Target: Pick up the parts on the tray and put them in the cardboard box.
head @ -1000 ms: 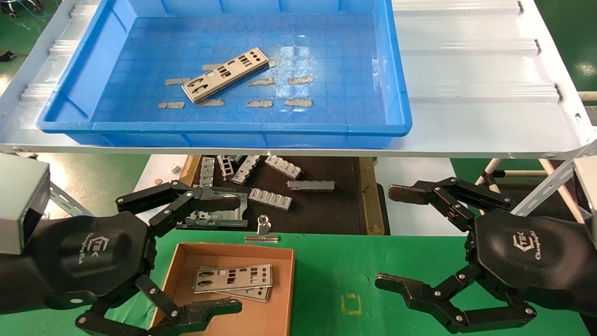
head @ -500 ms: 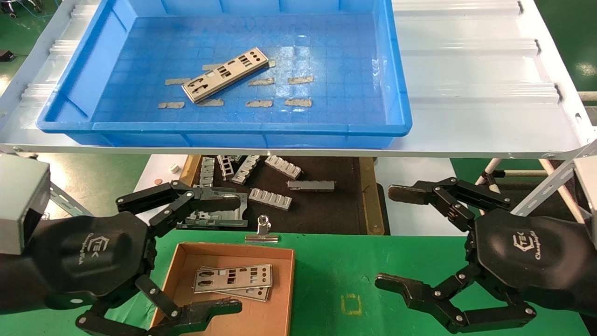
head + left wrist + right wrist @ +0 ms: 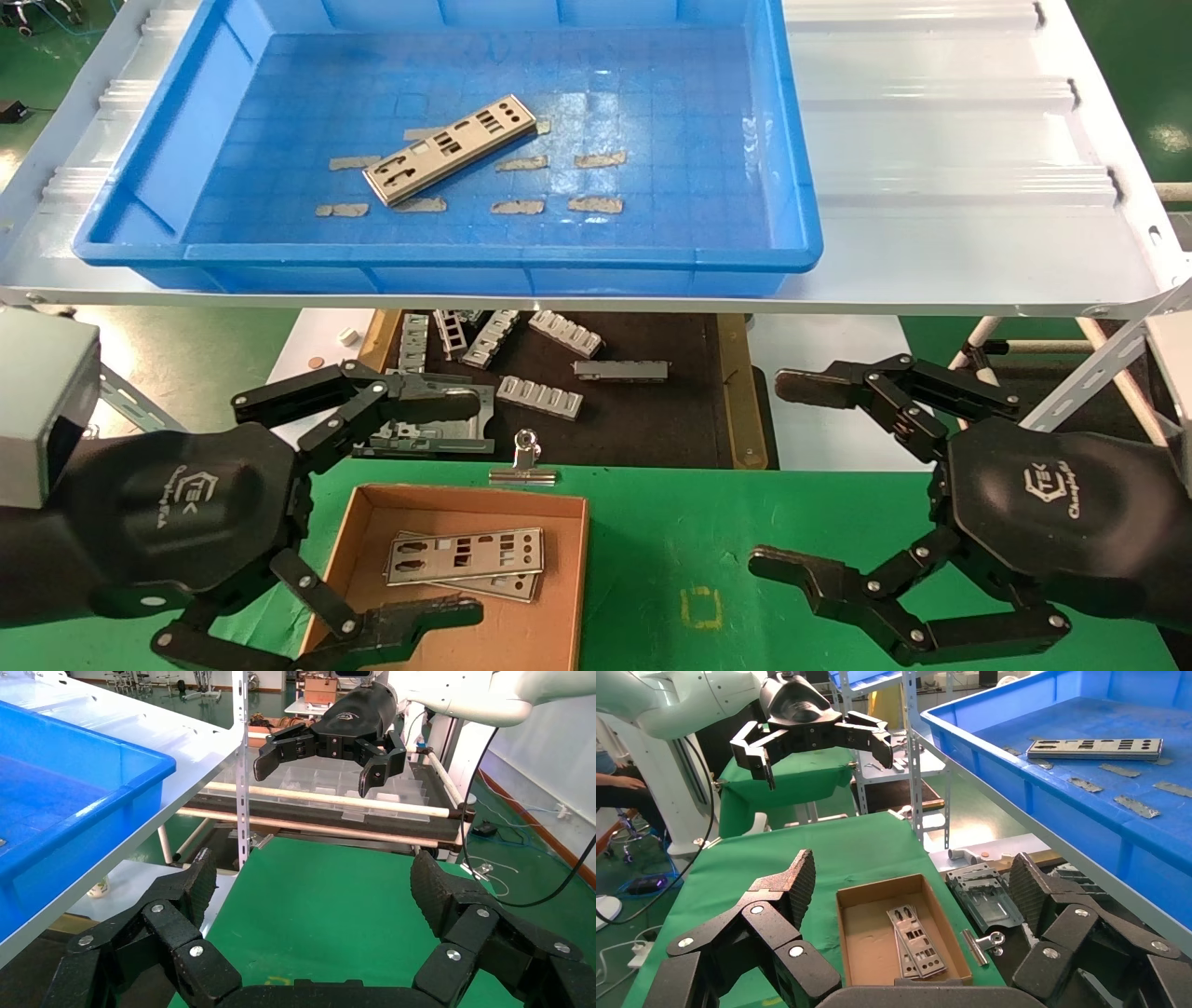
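One silver part [image 3: 450,149] lies at a slant on the floor of the blue tray [image 3: 447,256]; the right wrist view shows it too [image 3: 1093,748]. Two more plates [image 3: 464,557] lie stacked in the cardboard box [image 3: 521,634] on the green table, also seen in the right wrist view [image 3: 916,941]. My left gripper [image 3: 466,508] hovers open over the box's left side, holding nothing. Over the green table to the box's right, my right gripper [image 3: 775,472] is open and empty as well. Each wrist view shows its own fingers spread wide [image 3: 313,874] [image 3: 911,871].
The tray rests on a white ribbed shelf panel [image 3: 950,186] above and beyond the table. Under it a dark mat [image 3: 652,419] carries grey slotted brackets [image 3: 540,396] and a framed grey piece [image 3: 438,433]. A metal binder clip [image 3: 524,461] lies at the box's far edge.
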